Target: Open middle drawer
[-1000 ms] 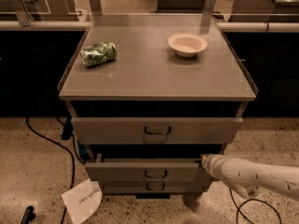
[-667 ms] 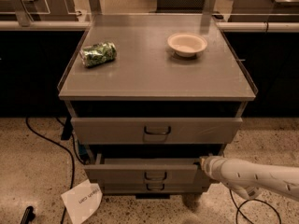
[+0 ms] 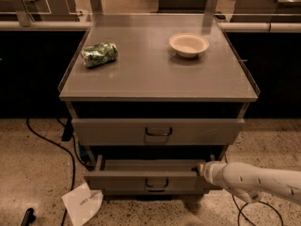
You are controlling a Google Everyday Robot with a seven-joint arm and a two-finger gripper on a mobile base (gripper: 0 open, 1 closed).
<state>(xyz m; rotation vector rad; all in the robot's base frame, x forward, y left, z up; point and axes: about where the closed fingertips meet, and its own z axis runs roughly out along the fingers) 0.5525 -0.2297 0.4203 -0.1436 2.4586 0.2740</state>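
The middle drawer [image 3: 141, 179] is a grey metal drawer with a small dark loop handle [image 3: 156, 185]. It stands pulled out from the cabinet, below the wider top drawer [image 3: 108, 132], and a strip of its inside shows behind the front. My gripper [image 3: 202, 168] is at the end of a white arm [image 3: 254, 179] that comes in from the lower right. It sits at the drawer's right end, at the upper right corner of the front. The bottom drawer is hidden behind the pulled-out front.
On the cabinet top [image 3: 155, 74] lie a green crumpled can [image 3: 99, 54] at the left and a white bowl [image 3: 188, 44] at the right. A paper sheet [image 3: 82, 202] and a black cable [image 3: 51, 145] lie on the floor at the left. Dark counters flank the cabinet.
The middle drawer's front has come forward towards the camera and now covers the lower handle seen before. The arm's tip has shifted slightly left and down with it.
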